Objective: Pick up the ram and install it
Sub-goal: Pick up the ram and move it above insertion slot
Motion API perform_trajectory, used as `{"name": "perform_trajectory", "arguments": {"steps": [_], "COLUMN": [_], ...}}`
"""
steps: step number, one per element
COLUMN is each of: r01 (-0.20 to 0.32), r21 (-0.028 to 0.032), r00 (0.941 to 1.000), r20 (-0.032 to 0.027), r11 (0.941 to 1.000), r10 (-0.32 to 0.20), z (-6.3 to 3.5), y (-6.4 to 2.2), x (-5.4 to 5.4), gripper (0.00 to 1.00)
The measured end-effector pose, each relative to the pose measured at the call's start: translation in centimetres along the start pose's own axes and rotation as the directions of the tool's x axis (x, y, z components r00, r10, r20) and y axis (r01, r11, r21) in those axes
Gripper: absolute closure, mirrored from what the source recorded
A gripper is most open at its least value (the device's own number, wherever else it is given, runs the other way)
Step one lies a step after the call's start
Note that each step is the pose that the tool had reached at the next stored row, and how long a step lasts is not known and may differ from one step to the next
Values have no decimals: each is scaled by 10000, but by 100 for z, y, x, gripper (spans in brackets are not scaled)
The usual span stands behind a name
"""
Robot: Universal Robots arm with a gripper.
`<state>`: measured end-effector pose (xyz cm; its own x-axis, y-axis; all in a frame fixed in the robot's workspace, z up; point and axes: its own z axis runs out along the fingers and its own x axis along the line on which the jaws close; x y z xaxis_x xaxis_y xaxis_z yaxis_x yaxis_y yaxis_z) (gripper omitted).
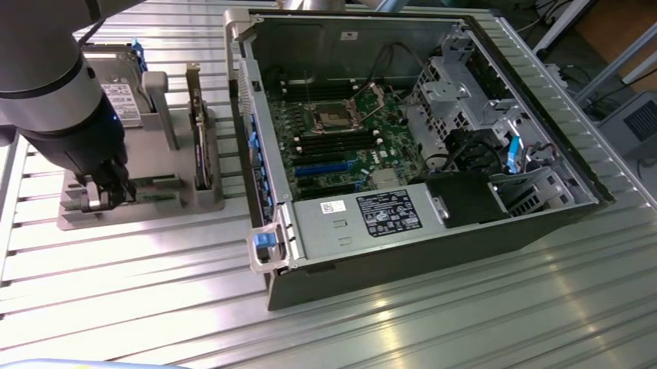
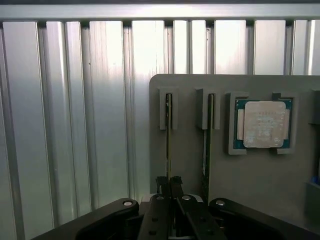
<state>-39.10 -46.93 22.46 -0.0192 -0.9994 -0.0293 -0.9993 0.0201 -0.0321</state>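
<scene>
Fingers drawn narrow, the gripper [image 2: 169, 183] pinches the ram [image 2: 168, 125], which stands on edge in the gray holder's [image 2: 260, 180] outermost slot. Bare ribbed bench [image 2: 75, 125] lies beyond that edge. A second stick [image 2: 206, 135] and a processor [image 2: 263, 124] sit further in on the holder, and an open computer case [image 1: 411, 265] stands beside it.

Robot arm [image 1: 46, 84] with thick silver-grey cylinder and black ring, dark lower wrist section, black gripper [image 2: 168, 182] links with small round silver screws
</scene>
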Motion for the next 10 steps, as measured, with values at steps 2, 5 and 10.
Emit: {"name": "perform_trajectory", "arguments": {"steps": [2,5,10], "r01": [0,0,0], "r21": [-1,0,0], "r00": [10000,10000,10000], "r20": [0,0,1], "r11": [10000,10000,10000], "r10": [0,0,0], "z": [-55,-133,-238], "y": [-2,-4,-8], "x": [-2,-4,-7], "gripper": [88,88,88]}}
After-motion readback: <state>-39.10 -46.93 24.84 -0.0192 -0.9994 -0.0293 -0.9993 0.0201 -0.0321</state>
